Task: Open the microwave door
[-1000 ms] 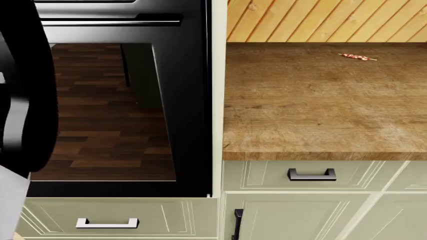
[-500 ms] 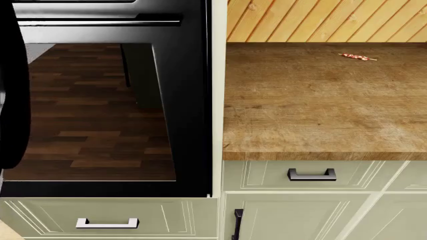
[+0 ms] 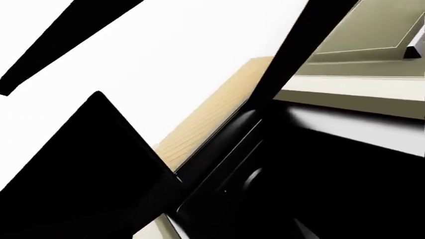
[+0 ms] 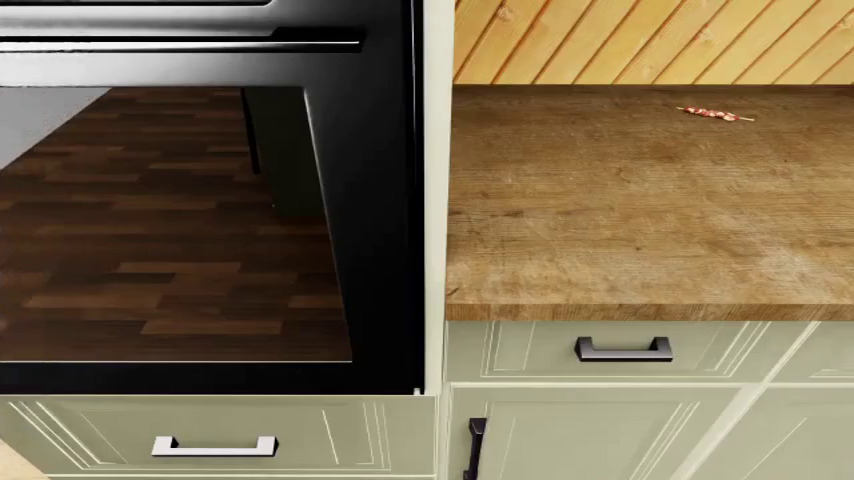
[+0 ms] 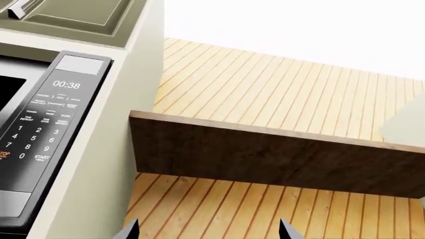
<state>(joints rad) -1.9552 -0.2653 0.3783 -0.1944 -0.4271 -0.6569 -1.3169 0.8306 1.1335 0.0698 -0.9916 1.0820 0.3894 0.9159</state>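
The head view shows neither arm. Both appear raised out of it, I judge towards the appliance set higher in the cream cabinet column (image 4: 435,200). That view holds the glossy oven front (image 4: 174,220) from 9 to 11 o'clock, with its bar handle (image 4: 200,45) at 11. This is not the task's thing.

The microwave door (image 5: 8,87) shows in the right wrist view, as a sliver of black at the picture's edge, just beside the keypad panel (image 5: 47,134) whose display reads 00:38. It looks closed, flush with the panel.

The right gripper (image 5: 209,233) is released: its two dark tips stand well apart with nothing between them. It points more at the plank wall (image 5: 279,94) and the wooden shelf (image 5: 265,154) than at the door, so it would need to swing across to the door's side.

The left wrist view is mostly black shapes against white, with a cabinet door (image 3: 371,30) beyond. I cannot tell the left gripper's state from it.

In the head view the desk (image 4: 641,220) fills 3 o'clock, with a small skewer-like item (image 4: 714,114) at 1 and drawer handles (image 4: 623,349) at 5, none in the way.
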